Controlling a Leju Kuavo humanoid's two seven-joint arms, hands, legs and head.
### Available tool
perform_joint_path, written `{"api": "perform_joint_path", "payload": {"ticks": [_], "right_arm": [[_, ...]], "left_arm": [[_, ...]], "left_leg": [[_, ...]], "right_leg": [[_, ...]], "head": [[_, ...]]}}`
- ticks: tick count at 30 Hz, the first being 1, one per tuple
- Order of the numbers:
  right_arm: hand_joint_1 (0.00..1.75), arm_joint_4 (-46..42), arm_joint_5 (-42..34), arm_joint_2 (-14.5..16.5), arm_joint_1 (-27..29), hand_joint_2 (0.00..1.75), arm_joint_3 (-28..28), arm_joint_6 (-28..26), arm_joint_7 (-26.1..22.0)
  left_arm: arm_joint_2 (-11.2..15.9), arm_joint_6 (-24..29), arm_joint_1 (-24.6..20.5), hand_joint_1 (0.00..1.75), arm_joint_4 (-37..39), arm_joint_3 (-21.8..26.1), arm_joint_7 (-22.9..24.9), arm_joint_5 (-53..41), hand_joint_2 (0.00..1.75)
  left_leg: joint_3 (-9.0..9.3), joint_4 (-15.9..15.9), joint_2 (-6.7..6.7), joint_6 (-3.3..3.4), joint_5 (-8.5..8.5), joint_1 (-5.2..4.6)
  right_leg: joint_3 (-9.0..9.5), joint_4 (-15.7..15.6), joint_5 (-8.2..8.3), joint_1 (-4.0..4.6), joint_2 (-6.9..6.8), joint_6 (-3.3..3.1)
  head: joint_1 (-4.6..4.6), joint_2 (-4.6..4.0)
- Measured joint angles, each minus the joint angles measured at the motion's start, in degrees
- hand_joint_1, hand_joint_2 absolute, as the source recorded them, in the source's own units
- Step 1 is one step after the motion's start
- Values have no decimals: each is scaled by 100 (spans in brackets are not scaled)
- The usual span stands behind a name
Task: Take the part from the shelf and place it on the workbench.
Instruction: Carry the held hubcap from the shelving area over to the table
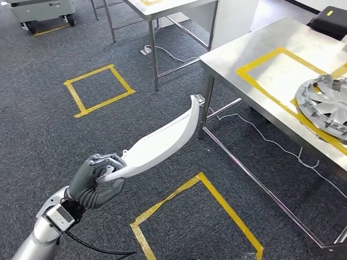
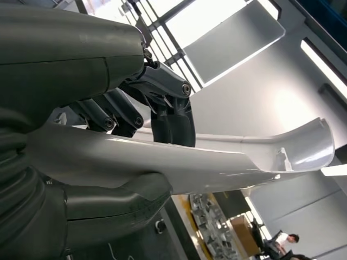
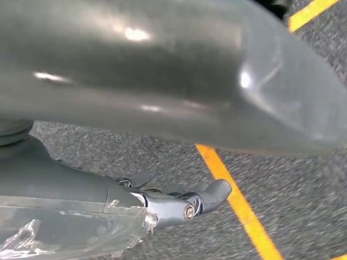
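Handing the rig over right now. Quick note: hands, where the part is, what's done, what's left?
Left hand: holds the long curved white part by one end; the rest of it juts out in the air over the carpet toward the workbench.
Right hand: hangs above the carpet, nothing in it; fingers look apart.
Workbench: steel top with yellow tape outlines; a silver wheel cover already lies on it at the right.
Done: the part is in the left hand, carried clear of any surface.
Left: close in on the workbench, set the part on its top, let go.
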Motion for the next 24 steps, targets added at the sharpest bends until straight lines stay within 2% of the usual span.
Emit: {"api": "perform_joint_path", "payload": {"ticks": [2, 3, 4, 6, 7, 9, 10, 11, 12, 13, 14, 15, 16, 17, 19, 20, 21, 22, 23, 24], "right_arm": [[0, -1, 6, 0, -7, 0, 0, -16, 14], [0, -1, 11, 0, -17, 0, 0, -22, 29], [0, 0, 20, 0, -27, 0, 0, -26, 51], [0, 1, 46, 0, -27, 0, 0, -26, 87], [0, 1, 60, 0, -17, 0, 0, -21, 101], [0, 0, 78, -4, -9, 0, -2, 13, 114], [0, 1, 85, -6, -14, 0, -3, 46, 117], [0, 1, 93, -8, -26, 0, -4, 81, 119], [0, 1, 101, -8, -35, 0, -4, 107, 119], [0, 1, 111, -8, -37, 0, -4, 123, 119], [0, 1, 128, -7, -31, 0, -4, 121, 121], [0, 1, 160, -7, -24, 0, -4, 101, 125], [0, 1, 210, -7, -18, 0, -3, 62, 131], [0, 1, 294, -9, -18, 0, 2, -17, 129], [0, -1, 484, -14, -20, 0, 44, -264, 65], [0, -1, 553, -16, -10, 0, 68, -386, 10], [0, -1, 583, -20, 11, 0, 90, -470, -46], [0, -1, 586, -27, 36, 0, 99, -513, -87], [0, -1, 588, -33, 53, 0, 102, -533, -112], [0, -1, 590, -39, 55, 0, 105, -540, -126]], "left_arm": [[1, -18, 0, 175, 0, 0, -1, 1, 175], [5, -41, -2, 175, 0, 0, -3, 2, 175], [9, -70, -5, 175, 0, -1, -7, 2, 175], [15, -119, -16, 175, -1, -6, -16, 2, 175], [19, -136, -27, 175, -3, -9, -22, 3, 175], [39, -182, -48, 175, -7, -13, -39, 31, 175], [51, -209, -52, 175, -5, -15, -41, 67, 175], [58, -226, -54, 175, 0, -15, -11, 129, 175], [58, -226, -54, 175, 9, -9, 84, 220, 175], [54, -212, -55, 175, 26, 9, 252, 355, 175], [45, -192, -57, 175, 49, 42, 442, 529, 175], [37, -172, -58, 175, 76, 94, 606, 724, 175], [30, -151, -59, 175, 104, 164, 707, 911, 175], [21, -125, -59, 175, 127, 243, 728, 1044, 175], [-2, -47, -46, 175, 150, 408, 681, 1121, 175], [-21, -2, -36, 175, 155, 473, 644, 1085, 175], [-45, 41, -29, 175, 157, 522, 611, 1035, 175], [-73, 77, -29, 175, 156, 553, 588, 993, 175], [-106, 104, -32, 175, 152, 572, 571, 961, 175], [-138, 119, -35, 175, 149, 585, 561, 939, 175]], "left_leg": [[38, 7, 134, -39, -34, -21], [54, 13, 193, -66, -50, -36], [67, 16, 250, -93, -61, -51], [84, 8, 369, -149, -73, -55], [89, 17, 353, -184, -96, -43], [-15, 267, 101, -248, -278, -20], [-161, 571, -78, -271, -441, -9], [-359, 957, -201, -286, -616, -6], [-554, 1320, -257, -296, -743, -2], [-691, 1547, -279, -305, -774, 2], [-735, 1578, -290, -309, -695, 10], [-670, 1395, -311, -312, -521, 22], [-524, 1063, -393, -320, -305, 46], [-353, 683, -565, -328, -128, 81], [-119, 163, -857, -313, 13, 137], [-86, 75, -910, -282, 1, 141], [-80, 57, -848, -234, -4, 139], [-79, 45, -774, -188, 11, 134], [-74, 32, -698, -140, 25, 134], [-70, 20, -615, -100, 36, 135]], "right_leg": [[472, -777, 297, 31, -249, -40], [627, -1044, 376, 50, -350, -75], [699, -1179, 404, 70, -411, -111], [677, -1210, 416, 86, -294, -186], [673, -1224, 428, 77, -221, -218], [682, -1260, 459, 39, -82, -277], [683, -1267, 469, 20, -11, -295], [679, -1268, 476, 11, 64, -308], [675, -1268, 480, 5, 149, -315], [674, -1267, 482, 0, 239, -317], [674, -1266, 486, -6, 329, -314], [674, -1265, 492, -15, 422, -304], [673, -1263, 500, -26, 515, -285], [659, -1250, 507, -25, 606, -254], [602, -1229, 524, -29, 773, -178], [571, -1235, 539, -35, 846, -133], [538, -1258, 562, -51, 918, -89], [516, -1269, 574, -59, 903, -54], [477, -1223, 540, -51, 775, -27], [390, -1063, 436, -38, 579, -7]], "head": [[1, 0], [-5, 0], [-11, 0], [-22, 0], [-23, 0], [-43, 0], [-58, 0], [-68, 0], [-70, 0], [-72, 0], [-70, 0], [-70, 0], [-71, 0], [-74, 0], [-76, 0], [-79, 0], [-78, 0], [-81, 0], [-62, 0], [-36, 0]]}}
